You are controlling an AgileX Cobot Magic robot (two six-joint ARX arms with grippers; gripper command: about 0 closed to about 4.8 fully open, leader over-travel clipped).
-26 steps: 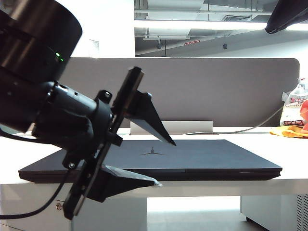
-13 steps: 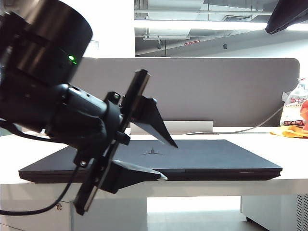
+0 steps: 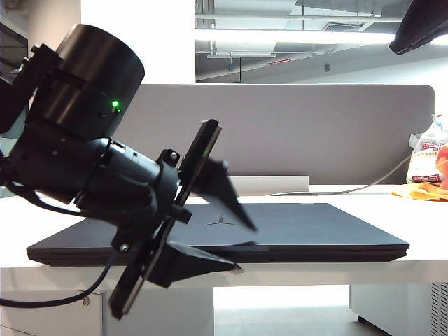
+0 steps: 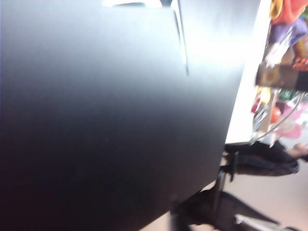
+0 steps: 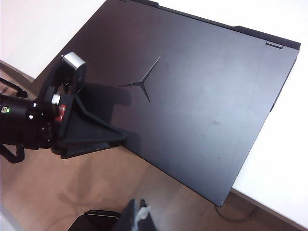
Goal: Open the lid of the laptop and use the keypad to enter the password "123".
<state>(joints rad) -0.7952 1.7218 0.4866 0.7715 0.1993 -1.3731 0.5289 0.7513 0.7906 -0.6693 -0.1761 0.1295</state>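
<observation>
So the left claw (image 3: 238, 245) is sitting at the front edge of the laptop (image 3: 301, 231), on the left side of the exterior view. Its jaws are partly spread: one finger is riding above the lid (image 3: 308, 220) and the other is poking under the front lip. Looks to me like it's bracketing that edge so it can pry the lid up; I can't tell if it's actually gripping yet. The laptop is lying flat and shut on the white table (image 3: 420, 262), front edge hanging slightly past the rim, which is probably what gives the lower finger room. The keypad is hidden inside. The right claw (image 5: 137, 216) is hanging high above the laptop's right end, waiting; only its tips are showing, and it's fully shut.
</observation>
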